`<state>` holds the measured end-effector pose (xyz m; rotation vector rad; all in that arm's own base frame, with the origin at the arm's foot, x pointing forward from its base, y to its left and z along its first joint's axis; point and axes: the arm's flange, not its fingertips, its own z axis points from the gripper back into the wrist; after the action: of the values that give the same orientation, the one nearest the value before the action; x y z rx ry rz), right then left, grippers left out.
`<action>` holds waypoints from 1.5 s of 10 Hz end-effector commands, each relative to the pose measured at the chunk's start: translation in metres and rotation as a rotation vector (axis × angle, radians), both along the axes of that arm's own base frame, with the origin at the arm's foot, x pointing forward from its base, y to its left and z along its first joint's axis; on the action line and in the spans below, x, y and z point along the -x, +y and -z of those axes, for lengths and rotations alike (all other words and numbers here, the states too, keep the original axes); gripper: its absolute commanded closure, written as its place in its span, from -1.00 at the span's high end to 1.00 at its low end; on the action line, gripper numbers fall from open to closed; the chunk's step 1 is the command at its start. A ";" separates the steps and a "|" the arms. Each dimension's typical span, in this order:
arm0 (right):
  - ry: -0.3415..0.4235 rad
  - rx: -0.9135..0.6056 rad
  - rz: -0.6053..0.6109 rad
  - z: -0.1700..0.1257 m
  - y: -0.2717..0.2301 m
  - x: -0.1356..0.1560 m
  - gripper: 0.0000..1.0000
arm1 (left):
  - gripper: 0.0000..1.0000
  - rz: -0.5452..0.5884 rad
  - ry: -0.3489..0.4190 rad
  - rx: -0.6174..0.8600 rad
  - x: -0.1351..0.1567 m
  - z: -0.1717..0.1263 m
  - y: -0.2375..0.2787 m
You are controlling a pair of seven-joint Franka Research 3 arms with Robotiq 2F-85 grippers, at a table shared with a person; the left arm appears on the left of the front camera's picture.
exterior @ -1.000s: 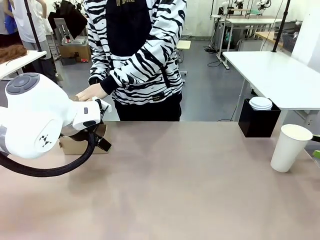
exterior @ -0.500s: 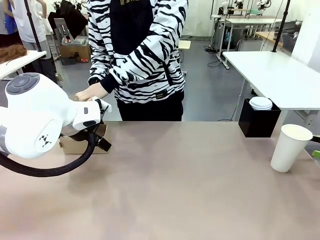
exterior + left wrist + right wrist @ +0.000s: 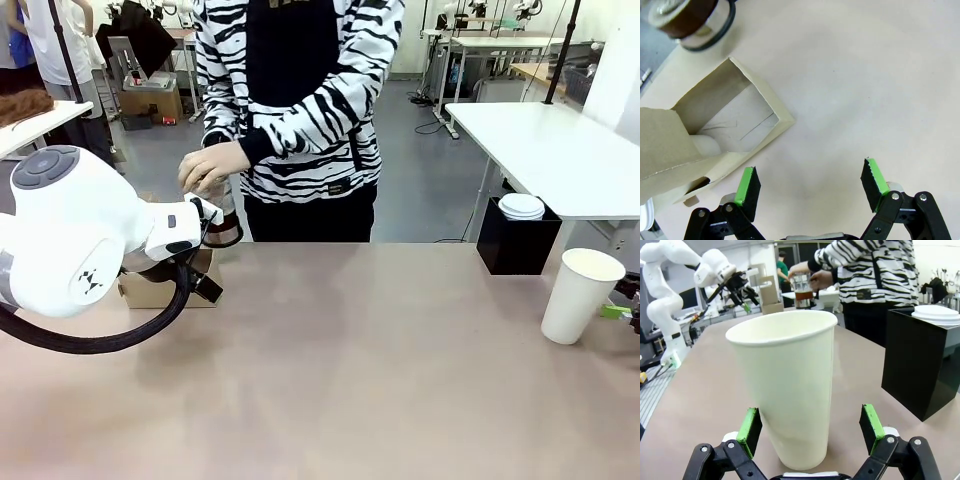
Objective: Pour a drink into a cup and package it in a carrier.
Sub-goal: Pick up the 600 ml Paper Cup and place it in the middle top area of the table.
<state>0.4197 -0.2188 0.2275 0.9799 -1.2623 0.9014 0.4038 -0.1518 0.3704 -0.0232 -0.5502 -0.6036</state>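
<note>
Carrier [image 3: 160,290] far left, jug [image 3: 224,222] in person's hand [image 3: 212,165], cup [image 3: 580,295] far right.
L gripper [image 3: 810,170] fingers wide over tabletop [image 3: 350,380] beside carrier; jug w/ dark drink [image 3: 802,298] held up near carrier; R gripper [image 3: 809,411] fingers wide, flanking lidless cup.

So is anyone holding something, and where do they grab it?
The person's hand grips the jug near its top. The left gripper and right gripper are open, holding nothing.

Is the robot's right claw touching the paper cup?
Apart. In the right wrist view the cup stands between the right gripper's open fingers, and a gap shows on each side between finger and cup wall, narrower on the picture's left.
</note>
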 end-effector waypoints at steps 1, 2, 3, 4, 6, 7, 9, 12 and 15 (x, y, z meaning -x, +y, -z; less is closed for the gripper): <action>0.012 0.009 0.005 -0.007 0.009 -0.004 1.00 | 1.00 0.001 0.000 0.001 0.000 0.000 0.000; 0.020 0.007 -0.010 -0.005 0.014 -0.006 1.00 | 1.00 0.001 0.000 0.001 0.000 0.000 0.000; 0.031 0.002 -0.037 -0.003 0.019 -0.006 1.00 | 1.00 0.001 0.000 0.001 0.000 0.000 0.000; 0.038 -0.006 -0.058 -0.001 0.022 -0.006 1.00 | 1.00 0.001 0.000 0.001 0.000 0.000 0.000; 0.049 -0.015 -0.094 0.003 0.032 -0.008 1.00 | 1.00 0.001 0.000 0.001 0.000 0.000 0.000; 0.047 -0.016 -0.107 0.006 0.040 -0.011 1.00 | 1.00 0.001 0.000 0.001 0.000 0.000 0.000; 0.050 -0.020 -0.131 0.009 0.056 -0.014 1.00 | 1.00 0.001 0.000 0.001 0.000 0.000 0.000; 0.045 -0.027 -0.136 0.011 0.069 -0.018 1.00 | 1.00 0.001 0.000 0.001 0.000 0.000 0.000; 0.020 -0.042 -0.155 0.012 0.068 -0.016 0.60 | 1.00 0.001 0.000 0.001 0.000 0.000 0.000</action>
<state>0.4373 -0.1517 0.2144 1.1259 -1.1962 0.9764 0.4037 -0.1518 0.3704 -0.0232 -0.5502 -0.6037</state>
